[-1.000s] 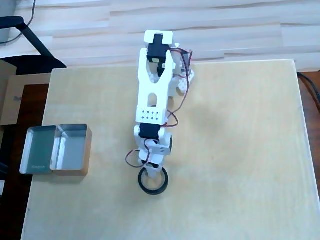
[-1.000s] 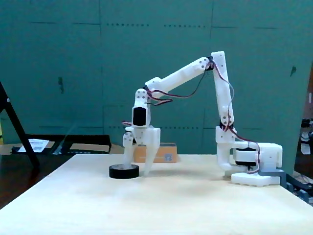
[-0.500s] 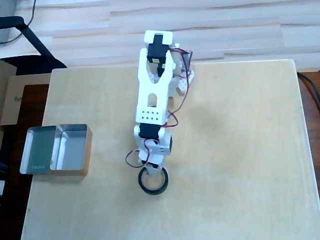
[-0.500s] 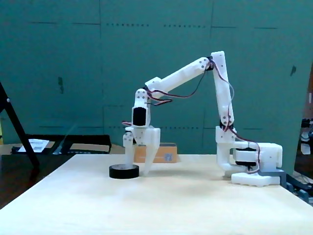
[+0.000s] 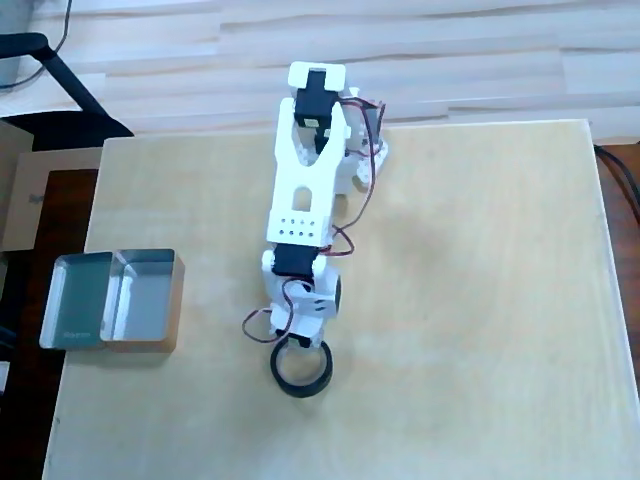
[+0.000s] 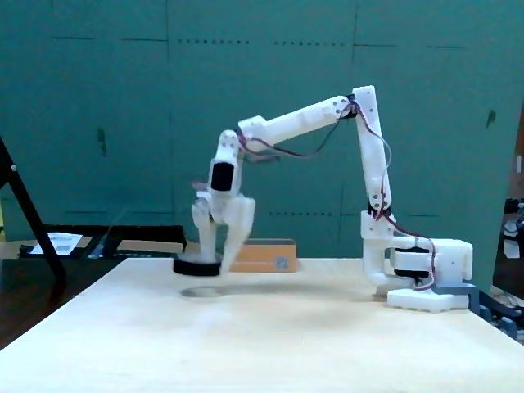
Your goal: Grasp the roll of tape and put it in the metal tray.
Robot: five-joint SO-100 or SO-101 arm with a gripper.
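The roll of tape [image 5: 300, 390] is a black ring held just above the table; in the fixed view the roll of tape [image 6: 195, 267] hangs a little over its own shadow. My gripper [image 5: 298, 346] is shut on the ring's near wall, one finger inside the hole and one outside, and in the fixed view the gripper [image 6: 214, 259] tilts to the left. The metal tray [image 5: 176, 300] sits at the table's left edge in the overhead view, with two shiny compartments and nothing in them. In the fixed view the metal tray [image 6: 274, 255] shows behind the gripper at the far edge.
The arm's base [image 6: 426, 278] stands on the right in the fixed view. A black stand leg [image 6: 29, 214] and papers lie beyond the table on the left. A cardboard box [image 5: 20, 200] sits beside the table in the overhead view.
The gripper has risen, lifting the roll of tape off the table. Before, the ring lay flat on the surface.
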